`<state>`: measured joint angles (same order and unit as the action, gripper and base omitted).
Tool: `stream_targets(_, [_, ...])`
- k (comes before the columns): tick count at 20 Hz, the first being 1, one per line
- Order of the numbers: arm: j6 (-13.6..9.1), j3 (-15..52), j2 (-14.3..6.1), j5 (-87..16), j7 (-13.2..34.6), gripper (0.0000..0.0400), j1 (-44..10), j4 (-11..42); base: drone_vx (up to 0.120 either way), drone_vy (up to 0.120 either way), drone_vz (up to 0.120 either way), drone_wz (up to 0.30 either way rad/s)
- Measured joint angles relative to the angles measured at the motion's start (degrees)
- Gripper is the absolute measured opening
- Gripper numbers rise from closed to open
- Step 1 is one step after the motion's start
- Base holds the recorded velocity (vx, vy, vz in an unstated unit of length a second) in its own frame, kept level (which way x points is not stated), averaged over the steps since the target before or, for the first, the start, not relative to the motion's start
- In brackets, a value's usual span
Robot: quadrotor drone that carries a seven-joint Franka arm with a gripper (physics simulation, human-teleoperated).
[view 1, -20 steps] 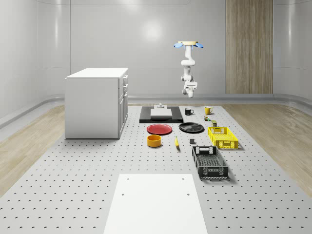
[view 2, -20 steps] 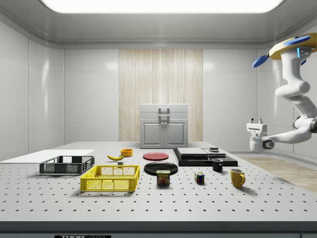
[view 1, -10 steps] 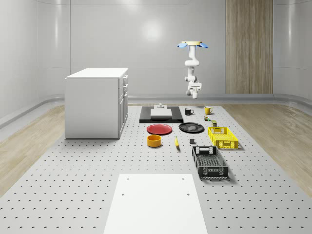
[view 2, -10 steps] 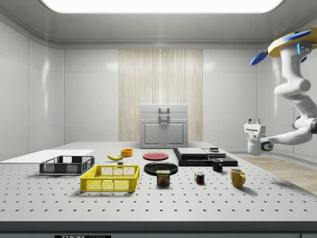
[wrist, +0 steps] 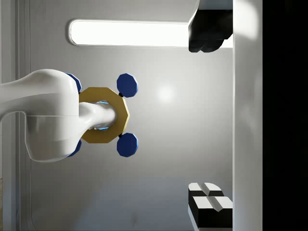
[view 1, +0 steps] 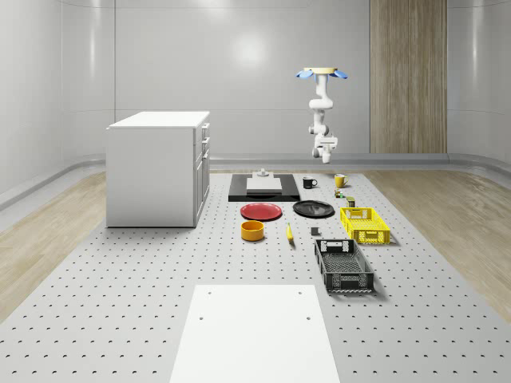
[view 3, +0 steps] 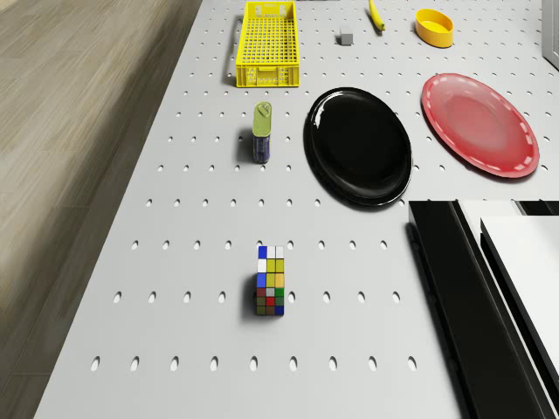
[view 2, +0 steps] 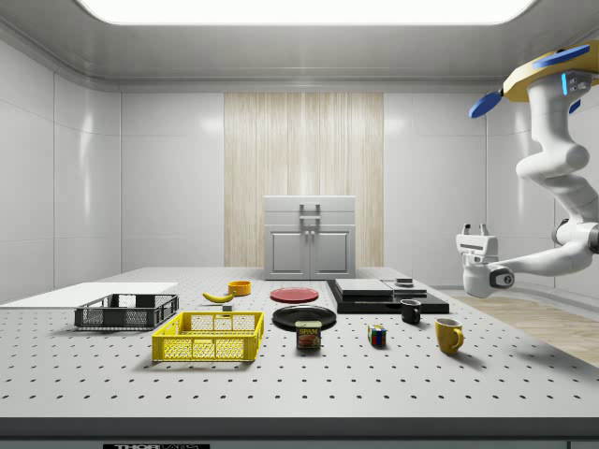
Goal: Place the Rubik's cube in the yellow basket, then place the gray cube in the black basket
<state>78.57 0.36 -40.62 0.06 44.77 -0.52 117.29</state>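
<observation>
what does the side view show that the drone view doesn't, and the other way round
Side view, not drone view: the drone hovering high at the side view's right, its gripper pointing up with fingers open, the white cabinet, black basket, yellow mug and black mug.
Drone view, not side view: a clear look at the top face of the Rubik's cube.
Both: the Rubik's cube, yellow basket, can, black plate and red plate.

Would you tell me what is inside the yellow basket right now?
Nothing: the yellow basket shows only its bare mesh floor. The Rubik's cube sits on the table, apart from it. No part of its inside is covered.
</observation>
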Motion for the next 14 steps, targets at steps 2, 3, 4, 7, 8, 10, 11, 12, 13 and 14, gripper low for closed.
stream_targets(2, [0.08, 0.04, -0.06, -0.05, 0.0, 0.04, -0.02, 0.06, 0.12, 0.0, 0.0, 0.0])
stream_targets(3, [0.13, 0.06, -0.09, -0.08, 0.01, 0.04, -0.03, 0.09, 0.12, 0.0, 0.0, 0.0])
stream_targets(4, [0.17, 0.09, -0.12, -0.12, 0.01, 0.04, -0.04, 0.11, 0.12, 0.0, 0.0, 0.0])
stream_targets(7, [0.3, 0.21, -0.21, -0.27, 0.02, 0.04, -0.08, 0.2, 0.12, 0.0, 0.0, 0.0])
stream_targets(8, [0.34, 0.27, -0.24, -0.35, 0.03, 0.04, -0.1, 0.23, 0.12, 0.0, 0.0, 0.0])
stream_targets(10, [0.43, 0.41, -0.3, -0.54, 0.06, 0.04, -0.15, 0.29, 0.12, 0.0, 0.0, 0.0])
stream_targets(11, [0.47, 0.5, -0.33, -0.67, 0.07, 0.04, -0.18, 0.32, 0.12, 0.0, 0.0, 0.0])
stream_targets(12, [0.52, 0.61, -0.36, -0.82, 0.09, 0.04, -0.21, 0.35, 0.12, 0.0, 0.0, 0.0])
stream_targets(13, [0.56, 0.74, -0.39, -0.99, 0.11, 0.04, -0.25, 0.39, 0.12, 0.0, 0.0, 0.0])
stream_targets(14, [0.61, 0.88, -0.42, -1.2, 0.14, 0.04, -0.3, 0.42, 0.12, 0.0, 0.0, 0.0])
